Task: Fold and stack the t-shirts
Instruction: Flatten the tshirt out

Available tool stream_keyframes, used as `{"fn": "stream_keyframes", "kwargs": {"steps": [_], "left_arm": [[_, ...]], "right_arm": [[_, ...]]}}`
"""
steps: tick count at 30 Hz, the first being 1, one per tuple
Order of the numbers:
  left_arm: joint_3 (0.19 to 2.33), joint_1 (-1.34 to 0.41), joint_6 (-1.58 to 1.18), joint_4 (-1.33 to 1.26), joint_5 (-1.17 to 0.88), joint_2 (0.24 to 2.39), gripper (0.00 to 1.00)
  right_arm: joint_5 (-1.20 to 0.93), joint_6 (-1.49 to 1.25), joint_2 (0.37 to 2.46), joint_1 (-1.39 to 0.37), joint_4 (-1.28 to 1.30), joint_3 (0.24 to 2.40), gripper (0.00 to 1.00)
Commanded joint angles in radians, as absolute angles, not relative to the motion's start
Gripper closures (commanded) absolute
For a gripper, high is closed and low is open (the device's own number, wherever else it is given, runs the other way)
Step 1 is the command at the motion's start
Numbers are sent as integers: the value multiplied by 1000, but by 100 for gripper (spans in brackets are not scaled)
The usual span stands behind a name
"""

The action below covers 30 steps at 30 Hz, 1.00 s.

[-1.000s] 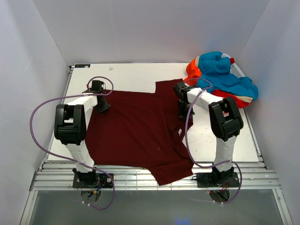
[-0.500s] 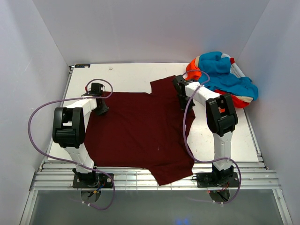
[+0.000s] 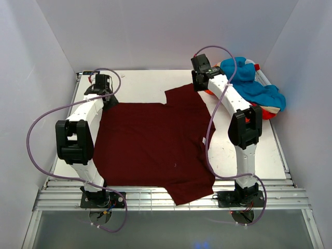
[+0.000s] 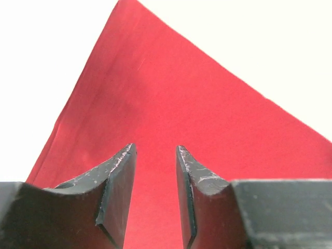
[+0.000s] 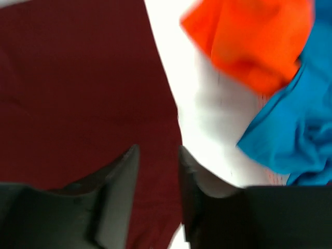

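A dark maroon t-shirt [image 3: 155,140] lies spread flat across the middle of the white table [image 3: 145,83]. My left gripper [image 3: 108,99] hovers over its far left corner. In the left wrist view that gripper [image 4: 155,150] is open, and the cloth [image 4: 171,93] below looks bright red with nothing between the fingers. My right gripper [image 3: 199,83] hangs over the shirt's far right sleeve. It [image 5: 158,150] is open too, above the maroon edge [image 5: 78,78]. An orange-red t-shirt [image 5: 249,41] and a turquoise t-shirt [image 5: 295,129] lie just to its right.
The orange and turquoise shirts form a crumpled pile [image 3: 254,88] at the table's far right corner, against the right wall. White walls close in on three sides. The maroon shirt's near hem hangs over the metal rail [image 3: 155,199] at the front edge.
Both grippers opened and let go of the maroon shirt's far corners, then moved up and toward the back of the table. The shirt's right side now lies flatter.
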<state>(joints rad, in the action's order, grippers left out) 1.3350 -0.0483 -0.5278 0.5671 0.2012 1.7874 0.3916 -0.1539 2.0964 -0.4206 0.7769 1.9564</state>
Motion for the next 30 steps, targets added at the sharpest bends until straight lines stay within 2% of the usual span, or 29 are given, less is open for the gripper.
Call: {"fn": "stream_keyframes", "kwargs": {"steps": [1,7,14,30], "left_arm": [[1457,-43,-545,572,219,1773,52],[1497,-41,-462,578,325,1835,53],[1546,-43,-371,522,402,1922,56],[1730,-14,-270,480,488,2169,56]], "right_arm": [[359,-117,2190,-396,764,2129,54],[266,-86,2327,-344,724,2207,45],[105,-84,2394,-272,586,2218,43],[-87,-141,2523,-224,391,2261,34]]}}
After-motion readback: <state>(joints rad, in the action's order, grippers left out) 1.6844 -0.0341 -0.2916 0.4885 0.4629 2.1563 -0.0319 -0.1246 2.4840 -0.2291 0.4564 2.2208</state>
